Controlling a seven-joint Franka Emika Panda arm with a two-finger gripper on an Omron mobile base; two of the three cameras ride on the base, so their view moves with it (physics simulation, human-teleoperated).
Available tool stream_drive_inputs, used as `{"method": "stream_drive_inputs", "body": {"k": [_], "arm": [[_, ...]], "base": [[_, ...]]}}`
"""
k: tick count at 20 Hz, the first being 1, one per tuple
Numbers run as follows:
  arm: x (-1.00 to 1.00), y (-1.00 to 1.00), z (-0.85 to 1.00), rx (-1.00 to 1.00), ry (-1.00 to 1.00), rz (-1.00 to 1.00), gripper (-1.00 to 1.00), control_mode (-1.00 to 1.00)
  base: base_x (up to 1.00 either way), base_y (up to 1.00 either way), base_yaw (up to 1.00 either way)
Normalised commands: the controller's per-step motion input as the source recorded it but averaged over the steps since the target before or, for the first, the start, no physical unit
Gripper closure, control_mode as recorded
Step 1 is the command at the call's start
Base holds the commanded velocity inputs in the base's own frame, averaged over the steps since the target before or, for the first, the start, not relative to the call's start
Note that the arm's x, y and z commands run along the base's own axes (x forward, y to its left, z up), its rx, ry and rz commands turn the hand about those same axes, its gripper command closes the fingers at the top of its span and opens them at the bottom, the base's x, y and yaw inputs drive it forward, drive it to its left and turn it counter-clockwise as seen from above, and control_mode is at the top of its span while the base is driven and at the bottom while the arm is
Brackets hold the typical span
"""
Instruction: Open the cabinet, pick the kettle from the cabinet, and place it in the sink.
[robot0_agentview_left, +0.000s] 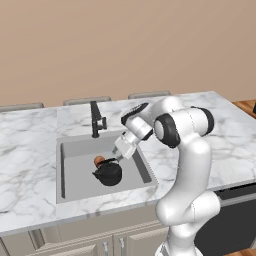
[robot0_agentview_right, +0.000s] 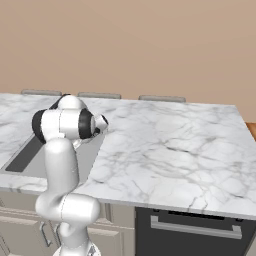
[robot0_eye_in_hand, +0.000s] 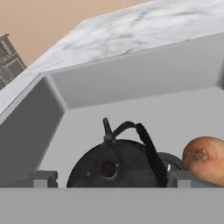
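Black kettle (robot0_agentview_left: 108, 173) sits on the floor of the sink (robot0_agentview_left: 70, 190), evidently set down there, beside an onion (robot0_agentview_left: 99, 160). The gripper (robot0_agentview_left: 119, 156) hangs just above it, jaws spread wide and empty; beyond stands the faucet (robot0_agentview_left: 95, 119).

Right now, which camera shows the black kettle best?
The left base view: the whole kettle sits upright in the sink. The hand view shows it close but cut off at the bottom; in the right base view the arm covers that spot.
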Motion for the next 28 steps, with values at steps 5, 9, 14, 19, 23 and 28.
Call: {"method": "stream_drive_inputs", "body": {"k": [5, 9, 14, 19, 23, 28], "arm": [[-0.20, 0.00, 0.27, -0.03, 0.05, -0.14, -1.00, -1.00], [-0.20, 0.00, 0.30, -0.07, 0.12, -0.15, -1.00, -1.00], [-0.21, 0.00, 0.29, -0.18, 0.10, -0.12, -1.00, -1.00], [-0.23, -0.03, 0.31, -0.20, 0.10, -0.06, -1.00, -1.00], [-0.25, -0.04, 0.31, -0.21, 0.09, -0.04, -1.00, -1.00], [-0.27, -0.05, 0.30, -0.21, 0.01, -0.02, -1.00, -1.00]], "base": [[0.00, 0.00, 0.00], [0.00, 0.00, 0.00], [0.00, 0.00, 0.00], [0.00, 0.00, 0.00], [0.00, 0.00, 0.00], [0.00, 0.00, 0.00]]}}
